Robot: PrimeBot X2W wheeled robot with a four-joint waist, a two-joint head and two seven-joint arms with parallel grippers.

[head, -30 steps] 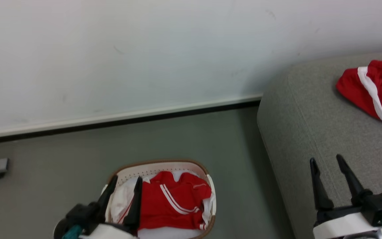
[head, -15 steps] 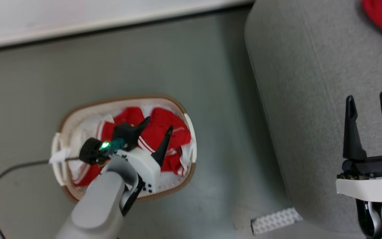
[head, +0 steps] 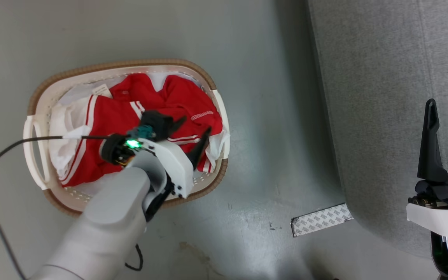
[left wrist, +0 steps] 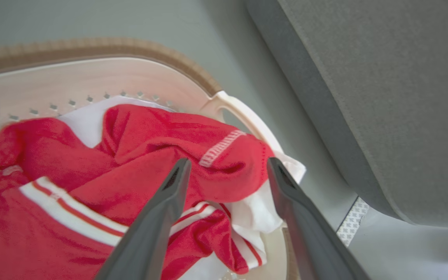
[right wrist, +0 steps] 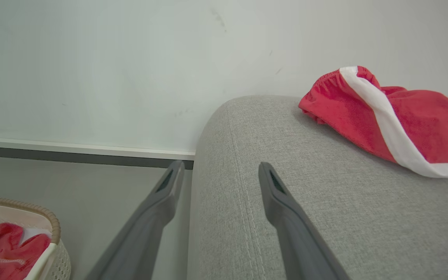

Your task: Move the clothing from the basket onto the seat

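The left arm [head: 107,217] reaches over the basket [head: 126,64], jaws spread above the clothing [head: 103,120] (contact unclear); the right jaws, also spread, hover over the seat [head: 383,97].

One basket [head: 111,65]; one seat [head: 383,97]; two pincers, left pincer [left wrist: 228,161], right pincer [right wrist: 221,164]; one garment [right wrist: 414,116] on seat; clothing [head: 107,120] in basket uncountable.

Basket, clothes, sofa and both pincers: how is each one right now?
basket: upright on the floor, with clothes inside.
clothing: crumpled heap in the basket, not gripped.
red garment: lying bunched on the seat.
seat: has that one garment on it.
left pincer: open, fingers either side of a red fold.
right pincer: open, empty, at the seat's edge.
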